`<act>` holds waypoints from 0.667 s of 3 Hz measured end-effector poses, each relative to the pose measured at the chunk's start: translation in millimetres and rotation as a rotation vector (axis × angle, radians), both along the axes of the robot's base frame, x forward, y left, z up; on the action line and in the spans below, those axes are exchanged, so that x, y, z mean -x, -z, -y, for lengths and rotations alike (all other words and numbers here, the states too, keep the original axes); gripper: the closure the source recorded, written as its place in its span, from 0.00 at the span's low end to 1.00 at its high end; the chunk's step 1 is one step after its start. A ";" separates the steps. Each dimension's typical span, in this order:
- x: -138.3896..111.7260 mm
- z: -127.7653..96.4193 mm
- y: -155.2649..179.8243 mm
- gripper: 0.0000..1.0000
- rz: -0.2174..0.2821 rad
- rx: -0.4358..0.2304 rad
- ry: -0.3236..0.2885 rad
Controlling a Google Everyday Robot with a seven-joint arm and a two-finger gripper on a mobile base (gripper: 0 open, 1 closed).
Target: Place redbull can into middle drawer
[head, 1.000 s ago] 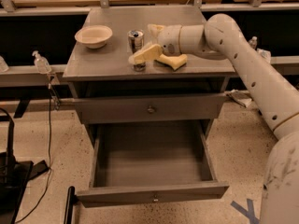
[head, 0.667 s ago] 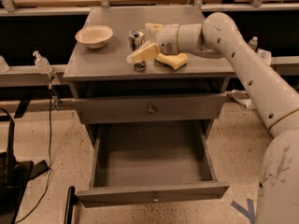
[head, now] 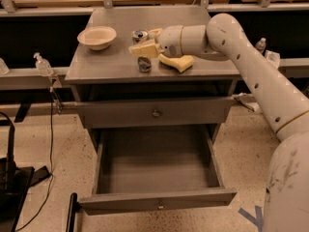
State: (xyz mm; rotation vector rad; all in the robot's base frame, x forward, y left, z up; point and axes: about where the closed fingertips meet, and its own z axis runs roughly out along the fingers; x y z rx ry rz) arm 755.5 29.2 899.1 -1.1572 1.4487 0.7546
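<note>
Camera view: the redbull can (head: 140, 35) stands on the bench (head: 96, 64) with my pincer (head: 141, 42) around it, whether clamped I cannot tell, and the drawer (head: 159, 202) below is open, so lifting and placing are not yet done.

Warm, dim light fell from above, brightest on the cabinet top (head: 104, 64) and the pale arm (head: 251, 66). The gripper (head: 145, 50), at the redbull can (head: 140, 35) whose lid glinted, cast a soft shadow. The open drawer (head: 154, 166) lay shaded, with darkness under the far benches.
</note>
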 end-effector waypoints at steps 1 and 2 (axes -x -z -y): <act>4.8 -17.3 -5.4 0.80 -0.011 -0.119 -0.096; 27.6 -15.2 -24.0 0.99 0.017 -0.194 -0.193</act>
